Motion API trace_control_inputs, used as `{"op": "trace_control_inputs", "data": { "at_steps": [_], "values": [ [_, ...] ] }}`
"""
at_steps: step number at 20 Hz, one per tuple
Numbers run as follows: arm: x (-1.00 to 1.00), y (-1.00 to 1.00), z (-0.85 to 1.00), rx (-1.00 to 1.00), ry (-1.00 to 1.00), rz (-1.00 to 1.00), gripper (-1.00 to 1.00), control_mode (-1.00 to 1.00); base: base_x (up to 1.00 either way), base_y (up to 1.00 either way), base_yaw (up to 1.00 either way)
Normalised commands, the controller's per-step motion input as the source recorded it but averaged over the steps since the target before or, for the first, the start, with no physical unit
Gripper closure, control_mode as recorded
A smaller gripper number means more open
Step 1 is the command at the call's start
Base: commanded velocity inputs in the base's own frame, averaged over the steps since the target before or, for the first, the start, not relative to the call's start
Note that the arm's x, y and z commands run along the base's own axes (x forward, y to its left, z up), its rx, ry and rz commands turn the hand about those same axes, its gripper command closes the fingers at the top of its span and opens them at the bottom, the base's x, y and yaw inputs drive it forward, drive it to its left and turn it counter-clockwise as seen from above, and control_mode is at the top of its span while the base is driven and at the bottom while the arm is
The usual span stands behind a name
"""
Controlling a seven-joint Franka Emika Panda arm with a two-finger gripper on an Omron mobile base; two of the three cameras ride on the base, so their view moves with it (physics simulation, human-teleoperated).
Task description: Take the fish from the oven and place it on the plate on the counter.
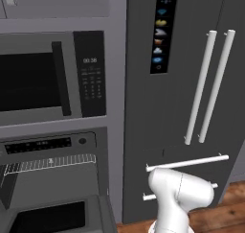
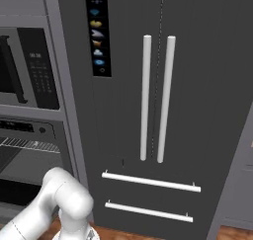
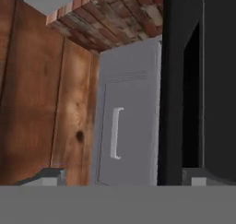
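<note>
Wood-plank flooring and a strip of red brick wall fill the background ahead of my hand. My gripper is spread wide and holds nothing; its 2 fingertips stand well apart at the bottom of the hand view. Between them I look at a grey cabinet door with 1 short pale handle that stands upright in that view. Just beside the door is a black panel edge.

From the base, my white arm bends low in front of the dark refrigerator, near its 2 horizontal drawer bars. Above them hang 2 long upright door handles.

To my left is the oven. Its door is folded down toward me, and the wire rack shows below the black control strip, its front edge running left to right. The microwave sits just above the oven. I cannot tell where the fish lies or which way its long axis points.
</note>
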Motion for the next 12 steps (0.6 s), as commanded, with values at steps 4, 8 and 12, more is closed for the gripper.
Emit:
{"op": "trace_control_inputs", "data": {
  "at_steps": [4, 8, 12],
  "values": [
    [-1.0, 0.12, -0.67, 0.11, 0.54, 0.01, -1.0, -1.0, 0.0, 0.0, 0.0],
    [-1.0, 0.08, 0.38, 0.22, 0.16, 0.05, -1.0, -1.0, 0.0, 0.0, 0.0],
    [-0.77, 0.01, 1.0, 0.32, 0.13, 0.05, -1.0, -1.0, 0.0, 0.0, 0.0]
  ]
}}
